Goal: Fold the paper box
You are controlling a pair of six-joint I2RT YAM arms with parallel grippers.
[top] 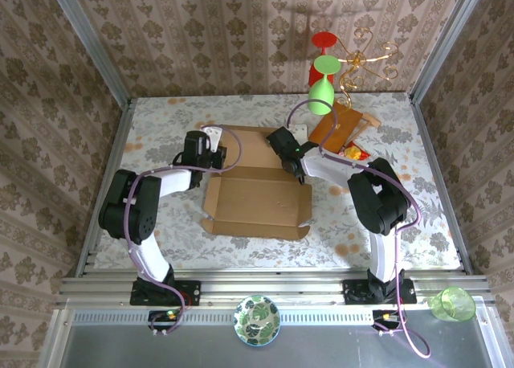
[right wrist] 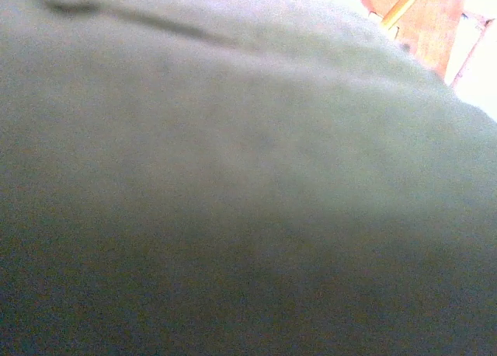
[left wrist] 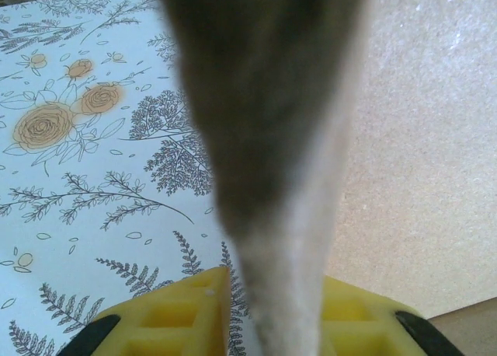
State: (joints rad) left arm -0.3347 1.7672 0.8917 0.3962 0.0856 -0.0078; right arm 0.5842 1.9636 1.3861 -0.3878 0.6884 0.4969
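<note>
We judge the fold barely begun. Seen from above, the left gripper [top: 214,134] sits at the ten o'clock corner of the paper box [top: 257,199]. The box lies mostly flat mid-table [top: 161,119], one creased panel laid forward toward six o'clock. Only a side flap at the left gripper stands yet, so raising the sides and tucking the flaps remain. The right gripper [top: 295,134] sits at the box's one o'clock corner, its jaws closed together. Whether cardboard is caught between them we cannot tell.

The left wrist camera adds what the overhead view lacks: a blurred edge of the box [left wrist: 272,138] rises between the yellow fingers [left wrist: 178,321]. They stand slack around it. The right wrist camera looks close onto blurred cardboard [right wrist: 233,177], with an orange-brown piece [right wrist: 435,22] at one o'clock.
</note>
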